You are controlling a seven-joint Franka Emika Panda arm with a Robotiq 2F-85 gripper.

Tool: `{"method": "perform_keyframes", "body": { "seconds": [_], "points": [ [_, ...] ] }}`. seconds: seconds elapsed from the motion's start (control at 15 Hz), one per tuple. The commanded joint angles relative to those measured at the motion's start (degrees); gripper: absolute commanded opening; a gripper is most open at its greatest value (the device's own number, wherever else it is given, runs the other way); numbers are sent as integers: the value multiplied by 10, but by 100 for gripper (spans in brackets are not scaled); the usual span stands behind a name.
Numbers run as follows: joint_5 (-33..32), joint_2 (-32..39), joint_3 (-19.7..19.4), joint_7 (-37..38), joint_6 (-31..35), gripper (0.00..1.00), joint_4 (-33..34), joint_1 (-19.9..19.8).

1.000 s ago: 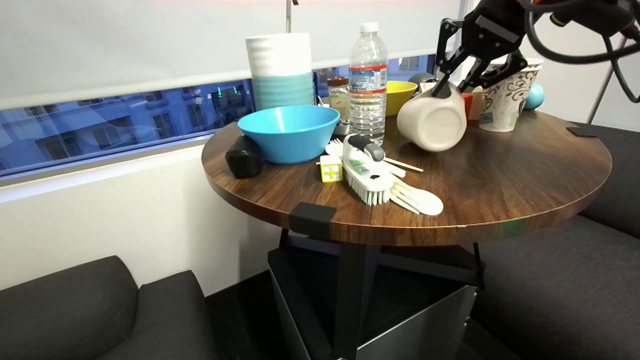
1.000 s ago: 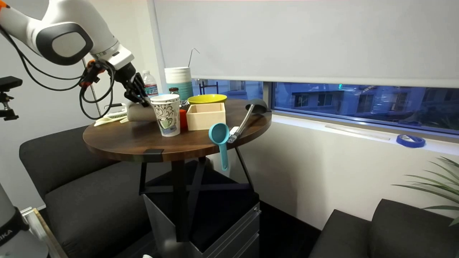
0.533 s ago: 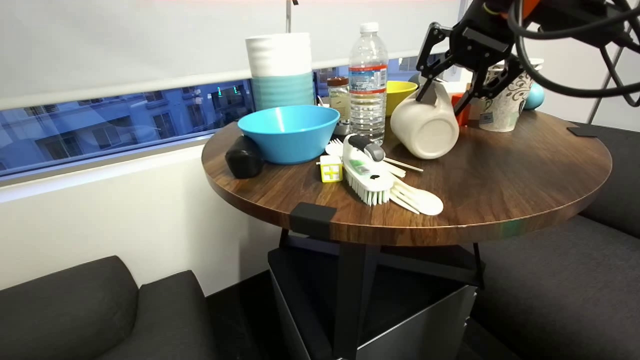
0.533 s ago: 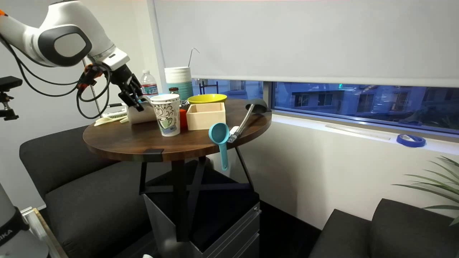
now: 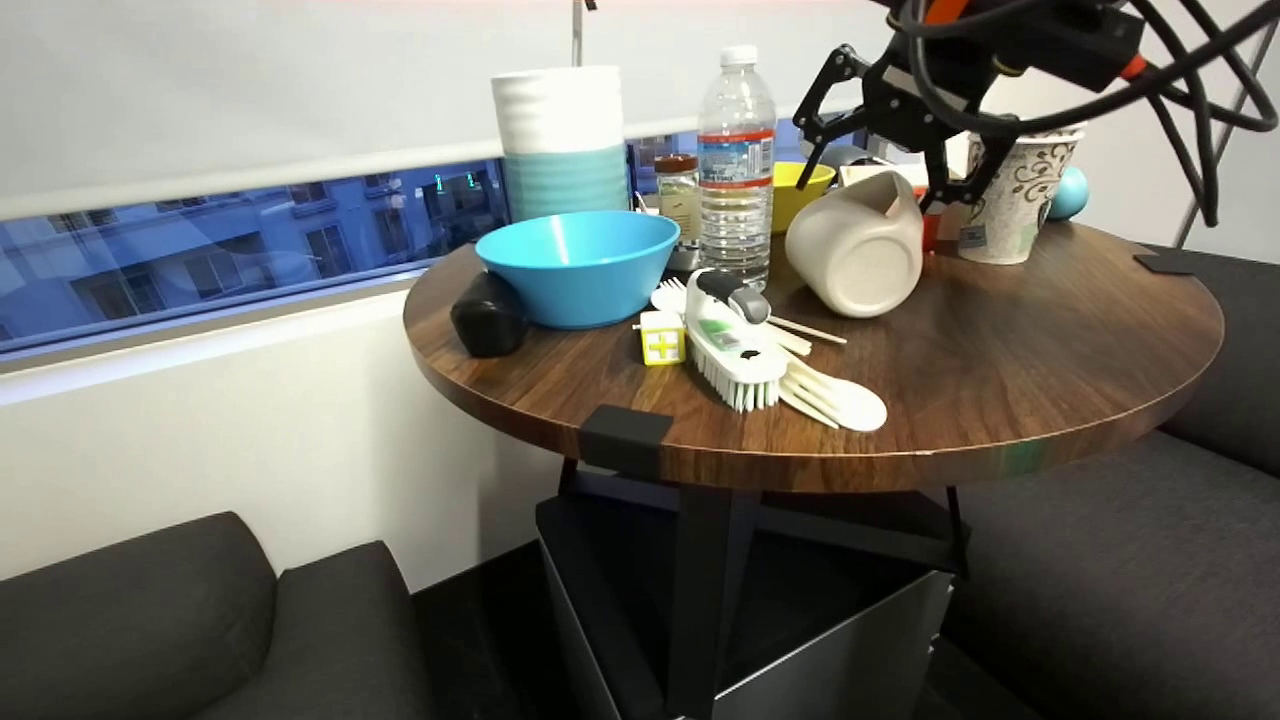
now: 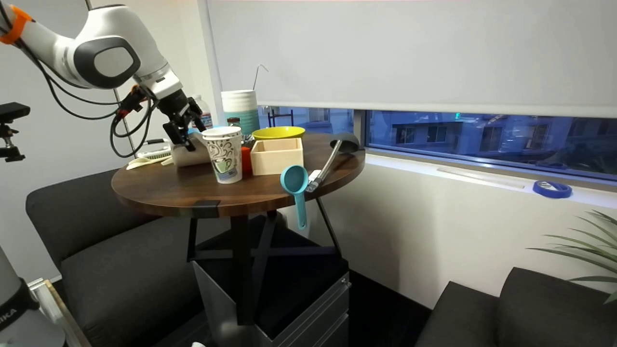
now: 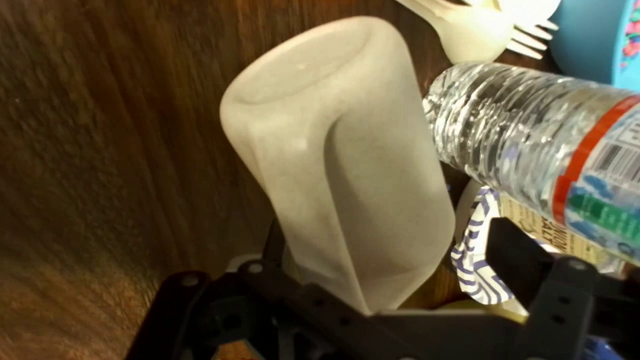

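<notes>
A cream mug (image 5: 855, 255) lies on its side on the round wooden table (image 5: 1050, 350), its base facing an exterior view. My gripper (image 5: 868, 192) stands just above it with the jaws spread wide. One finger (image 5: 812, 165) is clear of the mug on the bottle side. The other finger reaches down behind the handle, its tip partly hidden. In the wrist view the mug (image 7: 360, 165) lies between the jaws, with a visible gap to the finger (image 7: 517, 260) at right; contact at the left finger cannot be made out.
A water bottle (image 5: 737, 215) stands close beside the mug. Nearby are a scrub brush (image 5: 735, 345), pale cutlery (image 5: 850, 402) and a blue bowl (image 5: 578, 280). Patterned paper cups (image 6: 224, 156), a wooden box (image 6: 278, 161) and a yellow bowl (image 6: 278, 133) stand on the other side.
The jaws have spread from a narrow hold at the mug's handle to wide apart. The mug has come slightly down and toward the bottle, turning a little, and is let go.
</notes>
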Motion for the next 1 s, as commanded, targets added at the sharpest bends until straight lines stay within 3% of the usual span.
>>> {"method": "perform_keyframes", "body": {
  "seconds": [0.0,0.93],
  "points": [
    [-12,52,-8,81,-42,100,50,0],
    [-50,93,-28,316,-134,100,107,16]
  ]
}}
